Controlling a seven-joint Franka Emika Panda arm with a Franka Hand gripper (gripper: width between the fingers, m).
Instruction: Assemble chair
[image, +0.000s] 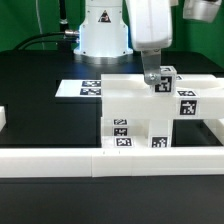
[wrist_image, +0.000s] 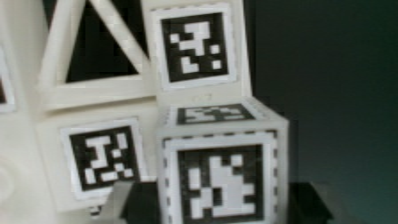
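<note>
Chair assembly (image: 140, 112) partly built: seat slab, a lower frame and tagged blocks already joined, standing on the black table (image: 40, 70) toward the exterior view's right, just behind the near white border rail (image: 60, 158). Marker board (image: 90, 87) lies flat farther back, near the robot base (image: 103, 28).

Gripper (image: 160, 84) lowered over the top of the assembly, at a small tagged post (image: 165, 78) near the middle of the seat slab's visible length. Jaws partly open; appear to straddle the post, but contact cannot be confirmed from the exterior view. Wrist view shows the tagged post (wrist_image: 222, 160) close up, with a white frame with diagonal braces (wrist_image: 98, 60) beside it; dark fingertips visible at the bottom, on both sides of the post.

Progress, judged: middle stage. Done: base structure standing upright, several tagged parts seated. In hand: probably seating or screwing in 1 post on the seat. Left: remaining posts and the back frame, as far as visible. 1 loose white part (image: 3, 120) sits at the exterior view's left edge, well apart from the assembly, identity unclear.
</note>
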